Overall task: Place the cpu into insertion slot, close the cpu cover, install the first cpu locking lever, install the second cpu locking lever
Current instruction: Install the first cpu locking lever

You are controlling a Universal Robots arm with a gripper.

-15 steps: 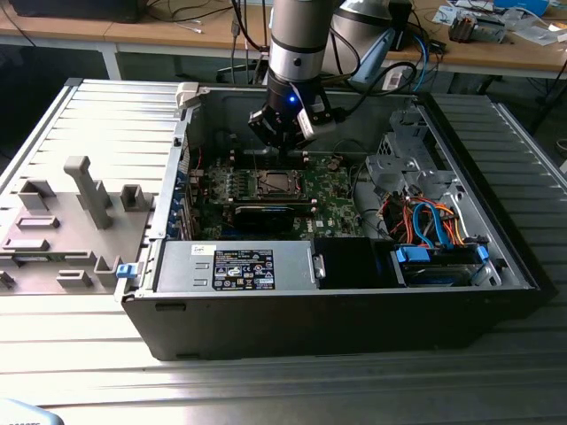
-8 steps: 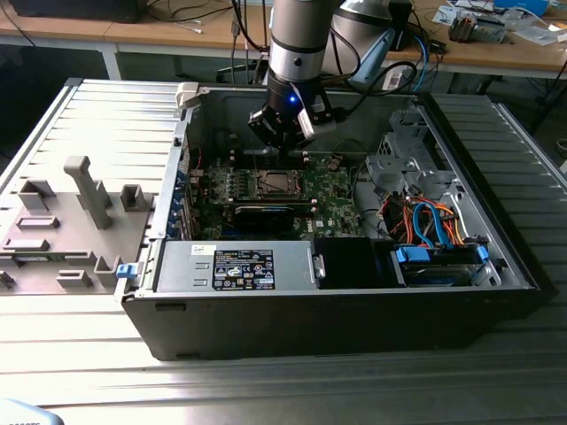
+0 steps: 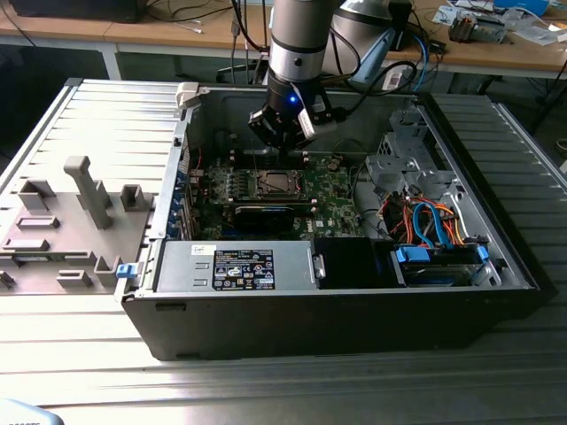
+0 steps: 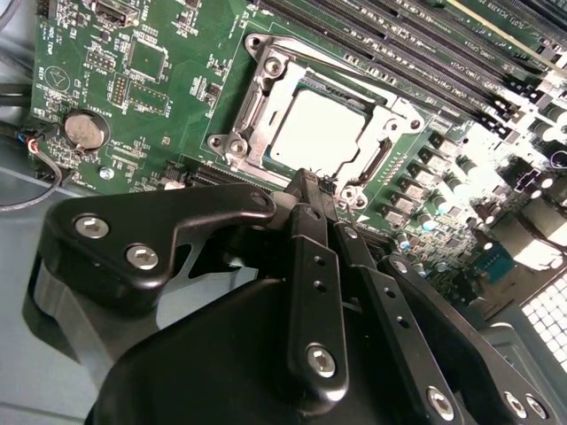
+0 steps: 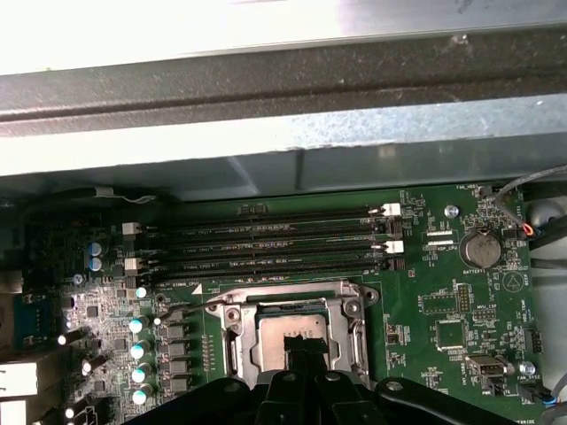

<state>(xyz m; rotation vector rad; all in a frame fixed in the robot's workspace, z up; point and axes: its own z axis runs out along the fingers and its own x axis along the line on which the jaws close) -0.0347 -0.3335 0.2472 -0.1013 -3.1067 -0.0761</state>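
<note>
Cpu sits in the slot, cover down over it. Our gripper hangs just above the slot, fingers pinched together, empty, likely narrowed to work the levers.

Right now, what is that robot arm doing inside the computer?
The robot arm's gripper hangs above the green motherboard inside an open computer case. It is right over the insertion slot. The cpu already sits in that slot, its silver top showing in both wrist views. The cpu cover lies down around the chip like a frame. The gripper's fingertips are together just above the socket's edge, holding nothing that I can see.
</note>
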